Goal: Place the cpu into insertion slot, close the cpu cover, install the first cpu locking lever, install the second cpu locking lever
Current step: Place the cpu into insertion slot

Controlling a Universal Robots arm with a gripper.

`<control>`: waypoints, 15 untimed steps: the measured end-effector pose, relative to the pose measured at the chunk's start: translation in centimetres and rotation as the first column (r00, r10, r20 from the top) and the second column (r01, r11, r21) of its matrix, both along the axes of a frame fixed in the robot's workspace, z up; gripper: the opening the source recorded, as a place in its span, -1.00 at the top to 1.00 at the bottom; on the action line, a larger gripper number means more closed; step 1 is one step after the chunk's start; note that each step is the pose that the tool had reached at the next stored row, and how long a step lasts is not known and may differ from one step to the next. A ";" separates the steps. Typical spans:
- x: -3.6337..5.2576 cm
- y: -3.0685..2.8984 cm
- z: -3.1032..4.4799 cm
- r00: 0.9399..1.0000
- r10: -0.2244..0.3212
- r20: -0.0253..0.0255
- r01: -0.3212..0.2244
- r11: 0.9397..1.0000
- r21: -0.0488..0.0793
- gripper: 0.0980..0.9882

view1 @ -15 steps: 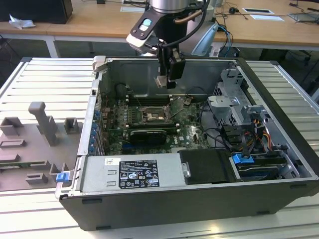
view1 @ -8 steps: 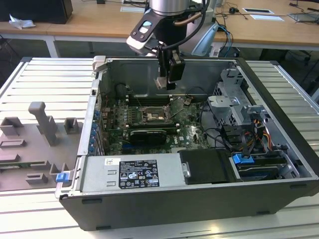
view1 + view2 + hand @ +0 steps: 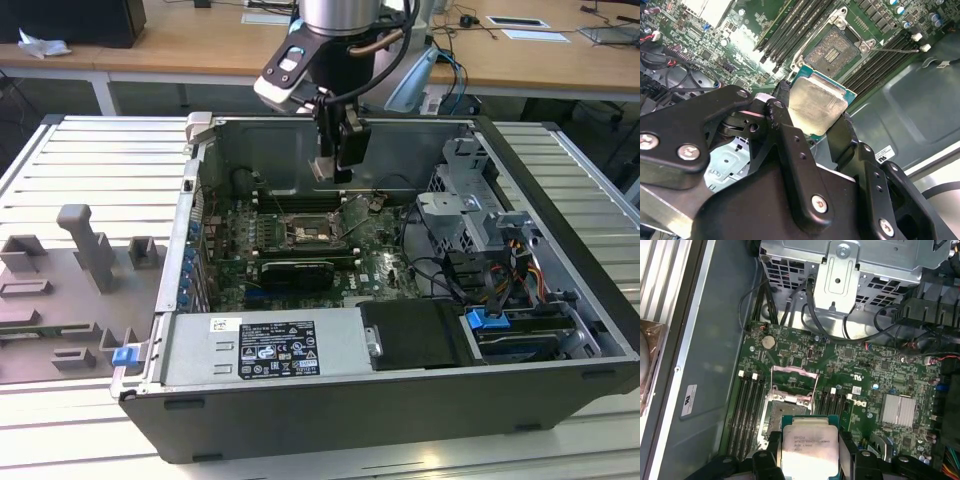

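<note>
- Small flat square cpu with a silvery-grey metal lid on a green backing point(image 3: 817, 107): off the board, in the air, clamped between the black fingers point(image 3: 790, 135).
- Gripper point(image 3: 815, 119) is closed on two opposite edges of the chip, lid side up; both wrist views show it level enough.
- Handling call: light, thin and stiff. The metal lid looks slick and the underside contacts are delicate, so edge grip only. Keep it flat and don't squeeze hard.
- Small dark square insertion slot with a thin metal rim point(image 3: 775, 414): empty, on the board below the chip and near it, not touching.
- Thin silvery cpu cover frame point(image 3: 794, 385): looks swung open, standing just beside the slot.
- Long black memory slots point(image 3: 747, 410) flank the slot.
- Green circuit board point(image 3: 865, 360) lies inside an open dark-grey computer case point(image 3: 560, 260).
- Case sits on a ribbed light metal table point(image 3: 90, 160); the arm hangs down into it.
</note>
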State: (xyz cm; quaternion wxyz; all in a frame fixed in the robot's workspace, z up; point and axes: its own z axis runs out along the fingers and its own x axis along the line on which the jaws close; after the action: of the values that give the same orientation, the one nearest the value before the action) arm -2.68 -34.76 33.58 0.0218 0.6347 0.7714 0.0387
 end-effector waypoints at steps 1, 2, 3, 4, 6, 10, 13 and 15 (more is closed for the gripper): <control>0.00 0.00 -0.04 1.000 0.000 0.000 0.000 1.000 0.000 0.00; 0.00 0.00 -0.08 1.000 0.000 0.000 0.000 1.000 0.000 0.00; 0.00 0.00 -0.13 1.000 0.000 0.000 0.000 1.000 0.000 0.00; 0.00 0.00 -0.17 1.000 0.000 0.000 0.000 1.000 0.000 0.00; 0.00 0.00 -0.35 1.000 0.000 0.000 0.000 1.000 0.000 0.00; 0.00 0.01 -0.56 1.000 0.000 0.000 0.000 1.000 0.000 0.00; 0.00 0.01 -0.67 1.000 0.000 0.000 0.000 1.000 0.000 0.00; -0.01 0.01 -0.74 1.000 0.000 0.000 0.000 1.000 0.002 0.00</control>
State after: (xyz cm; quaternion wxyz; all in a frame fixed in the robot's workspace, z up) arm -2.69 -34.75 32.83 0.0212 0.6348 0.7713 0.0395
